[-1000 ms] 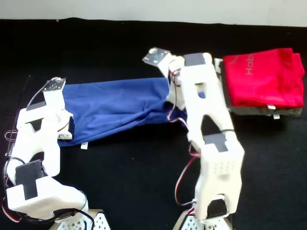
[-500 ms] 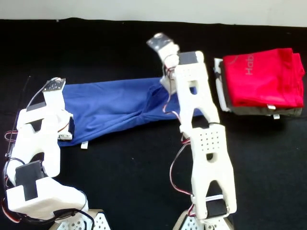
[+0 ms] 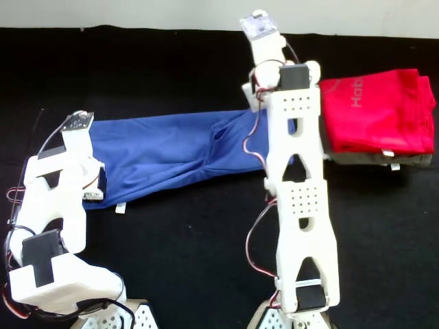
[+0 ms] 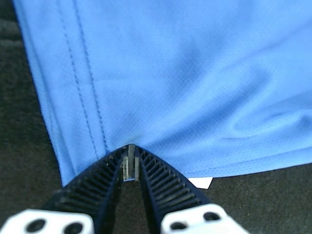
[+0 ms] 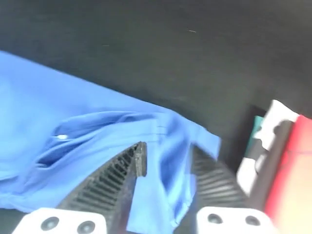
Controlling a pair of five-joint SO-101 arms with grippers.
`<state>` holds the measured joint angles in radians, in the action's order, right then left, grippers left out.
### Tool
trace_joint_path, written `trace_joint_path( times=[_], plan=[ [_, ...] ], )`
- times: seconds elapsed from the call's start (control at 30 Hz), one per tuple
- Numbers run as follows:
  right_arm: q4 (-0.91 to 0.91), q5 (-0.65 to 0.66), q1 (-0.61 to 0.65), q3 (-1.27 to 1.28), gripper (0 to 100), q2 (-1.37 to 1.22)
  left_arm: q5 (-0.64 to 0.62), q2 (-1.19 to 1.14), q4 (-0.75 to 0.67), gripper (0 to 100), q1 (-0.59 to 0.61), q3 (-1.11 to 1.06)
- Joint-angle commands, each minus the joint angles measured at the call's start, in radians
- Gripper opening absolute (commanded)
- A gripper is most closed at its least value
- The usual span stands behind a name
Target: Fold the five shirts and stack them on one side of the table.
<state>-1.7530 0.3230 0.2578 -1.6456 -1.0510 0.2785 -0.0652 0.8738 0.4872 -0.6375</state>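
Where the blue shirt (image 3: 164, 154) ends on the left side of the black table (image 3: 171, 68), the left gripper (image 4: 129, 151) has its ribbed fingers pressed together on the cloth's edge, just beside the double-stitched hem. From that pinch the shirt runs rightward as a long band, lying across the middle of the table, with a bunched fold toward its right half.

At the right end, the right gripper (image 5: 168, 161) stands with its fingers spread. Blue cloth lies on the table below them, not clamped.

Farther right, apart from the blue shirt, a folded red shirt (image 3: 377, 110) tops the stack (image 3: 363, 156) near the table's right edge.

The fabric looks thin, light and limp, a fine knit with no stiffness of its own. It will likely sag between any two holds, wrinkle where it is pushed, and slide fairly easily over the table cover. Weight is no concern; control of shape is.

The best holds are probably the stitched hems and corners, where doubled cloth gives the fingers something firm to bite. A grip should catch every layer at once, or the lower one may trail behind.
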Motion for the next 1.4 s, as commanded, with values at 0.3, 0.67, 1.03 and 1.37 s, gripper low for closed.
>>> trace_joint_path(
  times=[0.3, 0.67, 1.03, 1.37],
  plan=[
    [-0.013, -0.124, 0.326, 0.252, 0.6, 0.021, -0.008, -0.007, -0.025, 1, 0.027, -0.004],
    [-0.013, -0.121, 0.217, 0.116, 0.6, 0.024, -0.008, -0.007, -0.025, 1, 0.027, -0.004],
    [-0.015, -0.123, 0.116, 0.298, 0.6, 0.163, -0.008, -0.007, -0.025, 1, 0.027, -0.004],
    [0.166, -0.118, 0.116, 0.9, 0.6, 0.444, -0.008, -0.007, -0.025, 1, 0.027, -0.002]
  ],
)
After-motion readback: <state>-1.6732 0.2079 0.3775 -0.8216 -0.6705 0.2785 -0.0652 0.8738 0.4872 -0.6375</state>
